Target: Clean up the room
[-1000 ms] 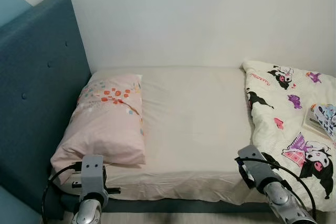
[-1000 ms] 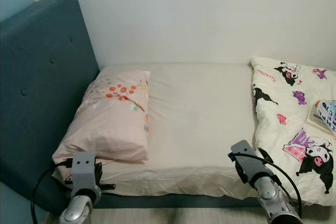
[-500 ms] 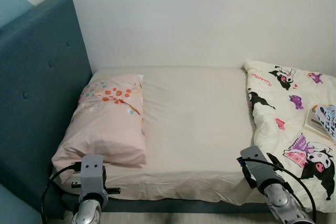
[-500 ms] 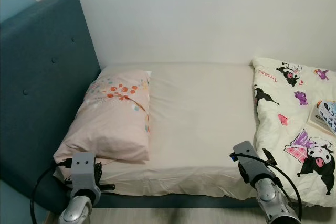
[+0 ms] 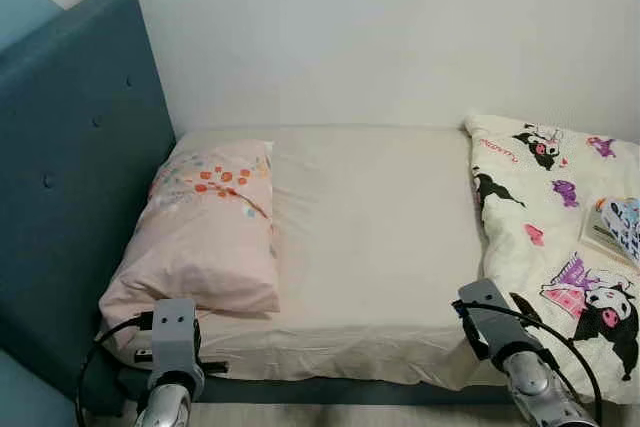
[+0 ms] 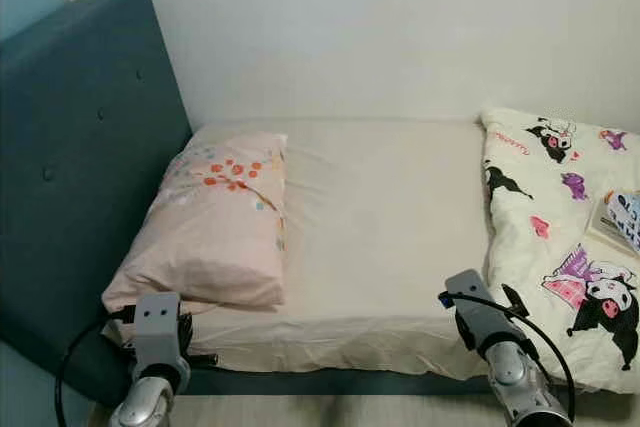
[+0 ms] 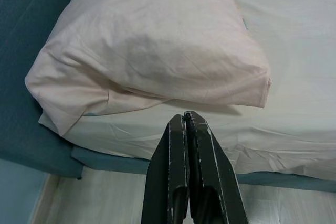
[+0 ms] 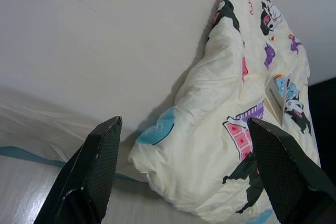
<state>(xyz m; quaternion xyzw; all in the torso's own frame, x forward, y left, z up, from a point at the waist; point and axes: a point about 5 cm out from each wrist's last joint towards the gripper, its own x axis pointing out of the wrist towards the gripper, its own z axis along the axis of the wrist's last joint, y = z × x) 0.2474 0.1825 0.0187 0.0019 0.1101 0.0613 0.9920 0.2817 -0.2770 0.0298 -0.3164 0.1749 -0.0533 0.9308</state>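
**Four cameras around one bed**

The two head views look forward and down from just off the near edge of the bed (image 5: 370,237), taking in the mattress from the blue headboard (image 5: 70,177) to the cartoon-print quilt (image 5: 560,237). They overlap almost fully.

The left wrist view sits low and close at the bed's near edge, facing along its shut black fingers (image 7: 191,177) toward the pink pillow (image 7: 152,56), with the bed's edge and floor below.

The right wrist view, equally low, faces across the near edge between its spread fingers (image 8: 89,177) at the quilt's hanging corner. Both wrist views repeat parts of the head views.
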